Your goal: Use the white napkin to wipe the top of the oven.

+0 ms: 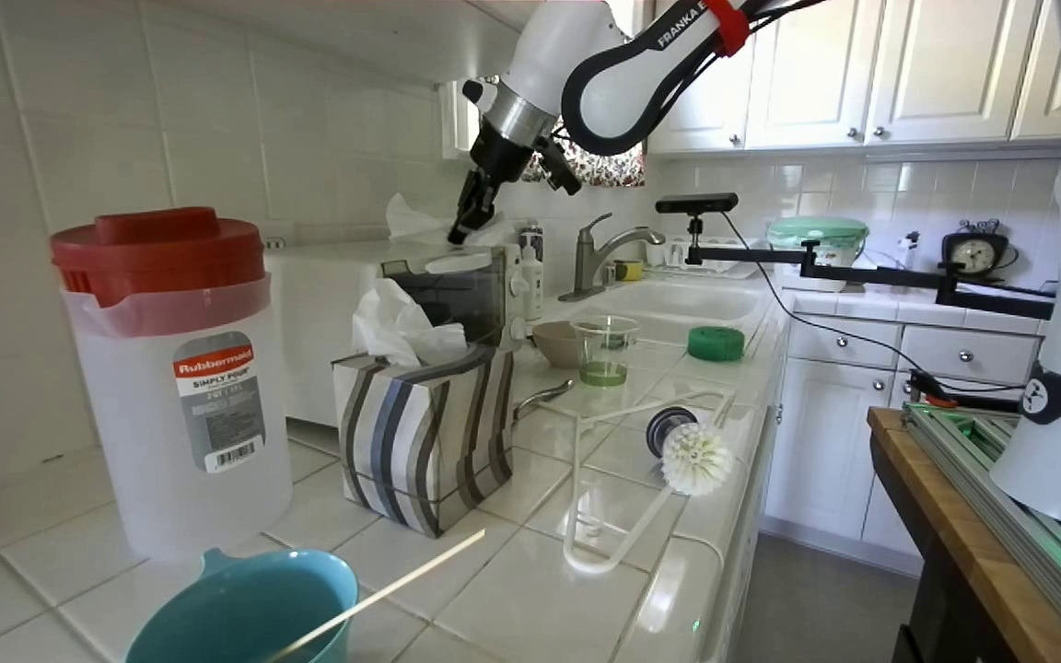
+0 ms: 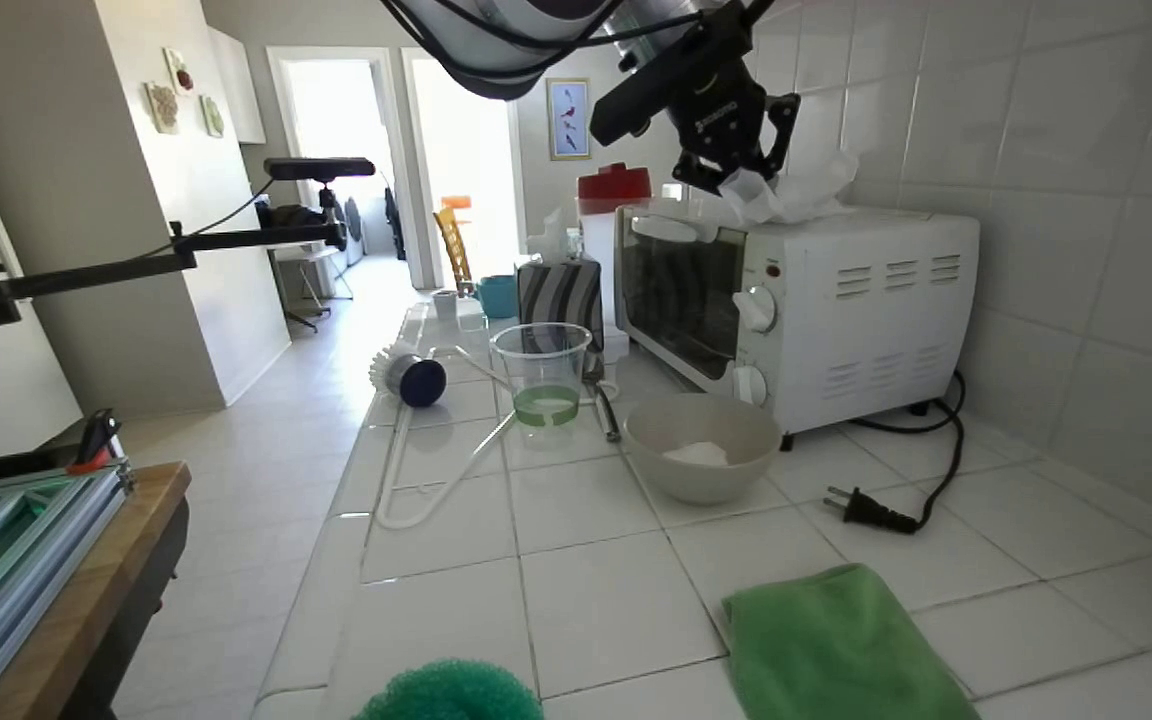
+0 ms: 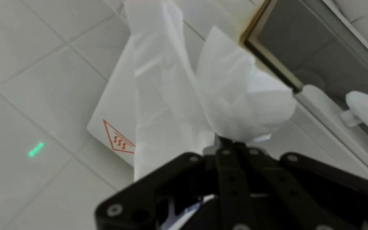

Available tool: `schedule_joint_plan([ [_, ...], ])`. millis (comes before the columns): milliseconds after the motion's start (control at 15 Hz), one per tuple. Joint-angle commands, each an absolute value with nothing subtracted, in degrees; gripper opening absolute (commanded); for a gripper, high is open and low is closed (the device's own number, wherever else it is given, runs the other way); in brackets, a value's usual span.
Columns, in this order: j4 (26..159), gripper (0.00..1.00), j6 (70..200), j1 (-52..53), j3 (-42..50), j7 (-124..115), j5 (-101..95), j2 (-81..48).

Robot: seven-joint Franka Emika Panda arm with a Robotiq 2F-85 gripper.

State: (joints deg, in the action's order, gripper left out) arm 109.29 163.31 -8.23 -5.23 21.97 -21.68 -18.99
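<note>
The white toaster oven (image 2: 866, 310) stands on the tiled counter against the wall, its glass door facing the open side. My gripper (image 3: 233, 141) is shut on the white napkin (image 3: 171, 92), whose loose folds spread forward from the fingertips over the oven top. In an exterior view the crumpled napkin (image 2: 811, 192) rests on the top near the knob end, with the gripper (image 2: 751, 182) tilted down onto it. Another angle has the gripper (image 1: 459, 238) low at the oven's upper surface, part of the napkin (image 1: 411, 221) behind it. Contact between fingertips and oven cannot be made out.
Beside the oven stand a striped tissue box (image 1: 425, 433) and a red-lidded pitcher (image 1: 180, 387). A bowl (image 2: 701, 450), clear cup (image 2: 541, 370), brush (image 1: 692, 451) and green cloth (image 2: 836, 640) lie around. A cabinet underside (image 1: 355, 37) hangs above.
</note>
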Motion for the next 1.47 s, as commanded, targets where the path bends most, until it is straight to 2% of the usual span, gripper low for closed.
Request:
schedule_joint_plan([
  [0,108.78,0.00,161.51,-5.28,-4.80,24.13,-19.89,-19.36],
  [600,106.49,0.00,157.97,0.15,-6.67,25.05,-20.14,-20.22],
  [1400,117.91,0.00,160.38,-3.91,1.22,22.25,-21.10,-12.25],
])
